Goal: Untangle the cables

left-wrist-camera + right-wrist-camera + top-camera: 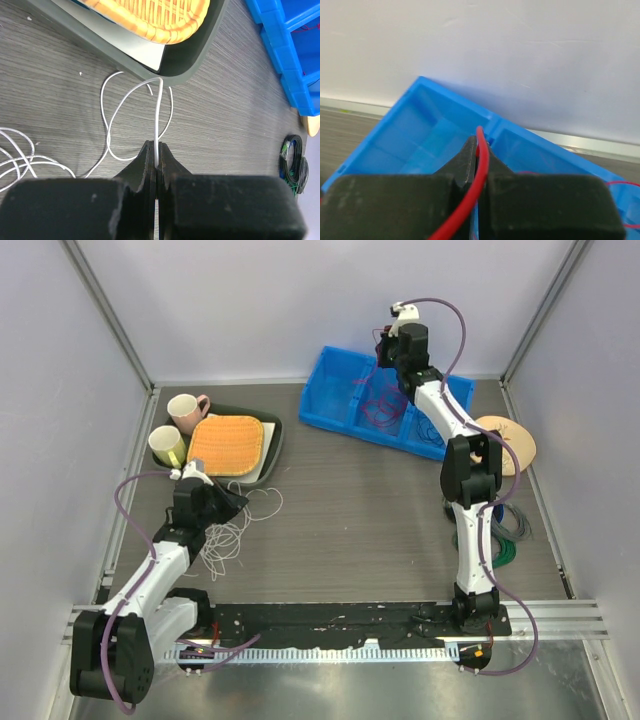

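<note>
while your left gripper is clenched on the white cable, its loops just ahead of the jaws reach the tray corner and could snag there. your right gripper pinches the red cable, blue bin just beyond the jaws; yank and it may slip out.

White cable lies by left tool, red cable in bin.
</note>
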Available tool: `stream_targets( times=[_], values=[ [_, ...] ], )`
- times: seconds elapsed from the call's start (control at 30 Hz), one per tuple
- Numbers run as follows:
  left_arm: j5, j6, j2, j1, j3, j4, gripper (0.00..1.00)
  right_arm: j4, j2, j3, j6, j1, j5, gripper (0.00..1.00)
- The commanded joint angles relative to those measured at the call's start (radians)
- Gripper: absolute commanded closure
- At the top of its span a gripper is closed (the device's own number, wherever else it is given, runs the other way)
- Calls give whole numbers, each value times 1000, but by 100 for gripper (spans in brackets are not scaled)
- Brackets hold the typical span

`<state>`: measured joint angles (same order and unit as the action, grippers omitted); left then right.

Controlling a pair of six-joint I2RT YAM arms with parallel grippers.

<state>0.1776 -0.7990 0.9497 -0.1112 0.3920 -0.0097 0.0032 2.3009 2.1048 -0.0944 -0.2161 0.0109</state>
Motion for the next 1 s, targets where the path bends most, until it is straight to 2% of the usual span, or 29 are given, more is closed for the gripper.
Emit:
stream_targets(
  times=[0.0, 0.07, 0.27, 0.47, 0.67, 0.77, 0.97],
  values=[
    [20, 21, -15, -2, -2, 51, 100, 116, -43, -9, -33, 3, 152, 99],
    [16, 21, -20, -2, -4, 47, 100, 126, -25, -8, -48, 1, 190, 99],
    [17, 21, -25, -2, -7, 47, 100, 132, -38, -72, -19, 1, 153, 99],
    [22, 21, -11, -2, -4, 50, 100, 152, -86, -199, 36, 20, 66, 99],
    [22, 21, -19, -2, -4, 51, 100, 138, -106, -226, 73, 32, -6, 99],
    [23, 21, -17, -2, -4, 54, 100, 115, -100, -201, 88, 32, -6, 94],
    [30, 23, -14, -2, -4, 54, 100, 70, -119, -166, 125, 34, -43, 72]
  ],
)
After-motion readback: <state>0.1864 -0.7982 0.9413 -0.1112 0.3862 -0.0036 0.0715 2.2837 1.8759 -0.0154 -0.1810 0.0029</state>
